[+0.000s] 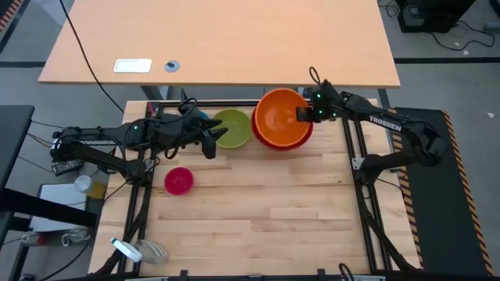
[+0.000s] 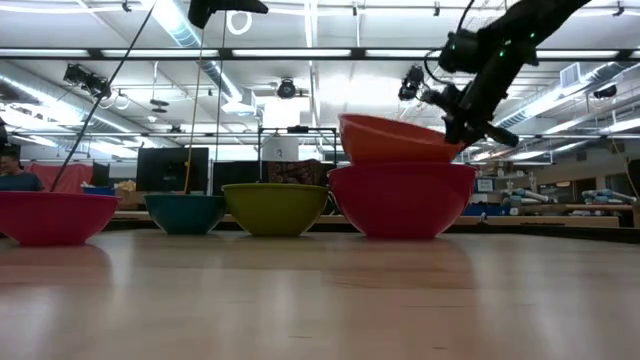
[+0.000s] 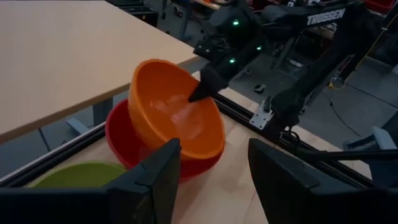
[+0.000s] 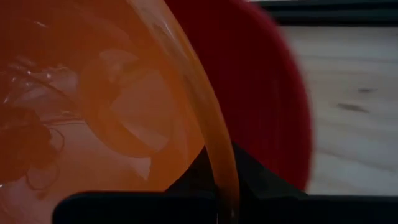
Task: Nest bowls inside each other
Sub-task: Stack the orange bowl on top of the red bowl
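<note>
**Orange bowl going into red**

Magenta bowl (image 1: 179, 180) waiting near the tabletop's left edge. At the far edge, right gripper (image 1: 306, 114) pinching orange bowl (image 1: 279, 116) by its rim, tilted over red bowl (image 2: 402, 199). Level before release. Left gripper (image 1: 209, 142) parted, empty, beside yellow-green bowl (image 1: 232, 127).

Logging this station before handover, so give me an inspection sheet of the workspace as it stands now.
Surface: wooden table, bare in the middle.
Job's things: orange bowl tilted in red bowl; yellow-green bowl, blue bowl, pink bowl stand apart.
Clutter: nothing seen among the bowls.
Grippers: right gripper shut on the orange bowl's rim; left gripper open beside the yellow-green bowl.
Cables: black cable across the desk.
Surroundings: lab room, person at far edge.
</note>
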